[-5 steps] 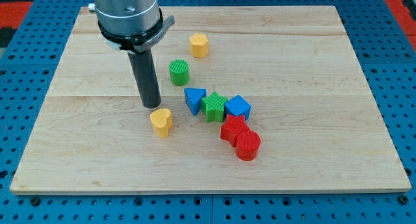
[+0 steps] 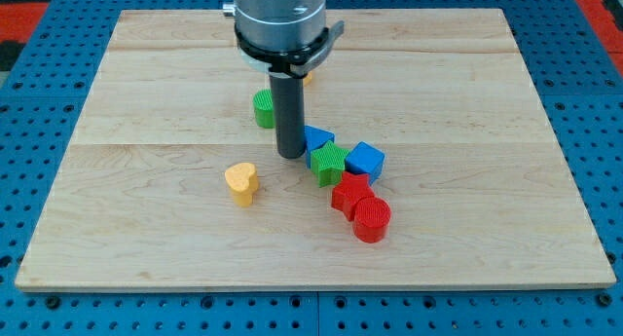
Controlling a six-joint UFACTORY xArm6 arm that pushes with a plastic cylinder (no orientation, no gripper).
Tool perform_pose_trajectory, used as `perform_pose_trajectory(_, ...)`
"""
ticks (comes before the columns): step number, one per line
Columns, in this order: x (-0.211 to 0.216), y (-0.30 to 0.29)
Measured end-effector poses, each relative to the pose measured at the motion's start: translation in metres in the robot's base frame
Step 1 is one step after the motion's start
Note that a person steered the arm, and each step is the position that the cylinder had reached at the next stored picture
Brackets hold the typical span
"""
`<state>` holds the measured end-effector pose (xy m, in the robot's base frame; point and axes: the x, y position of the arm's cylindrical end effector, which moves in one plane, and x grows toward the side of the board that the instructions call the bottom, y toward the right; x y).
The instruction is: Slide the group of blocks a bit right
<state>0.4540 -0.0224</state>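
My tip (image 2: 290, 155) rests on the board against the left side of a blue triangular block (image 2: 317, 139). A green star block (image 2: 330, 164) and a blue cube (image 2: 365, 161) sit just right of it. A red star block (image 2: 348, 195) and a red cylinder (image 2: 371, 219) lie below them, touching. A green cylinder (image 2: 263, 108) stands left of the rod, partly hidden by it. A yellow heart block (image 2: 240, 182) lies apart at lower left. A yellow block (image 2: 307, 79) shows only as a sliver behind the rod.
The wooden board (image 2: 146, 131) lies on a blue pegboard table (image 2: 39, 112). The arm's grey collar (image 2: 282, 24) hangs over the board's top middle.
My tip has moved right, from above the yellow heart to the blue triangle. The blue triangle, green star and blue cube have shifted slightly right. The yellow block is now mostly hidden.
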Motion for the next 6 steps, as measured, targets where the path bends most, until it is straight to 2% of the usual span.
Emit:
perform_pose_trajectory(4, 0.000, 0.068)
perform_pose_trajectory(6, 0.000, 0.047)
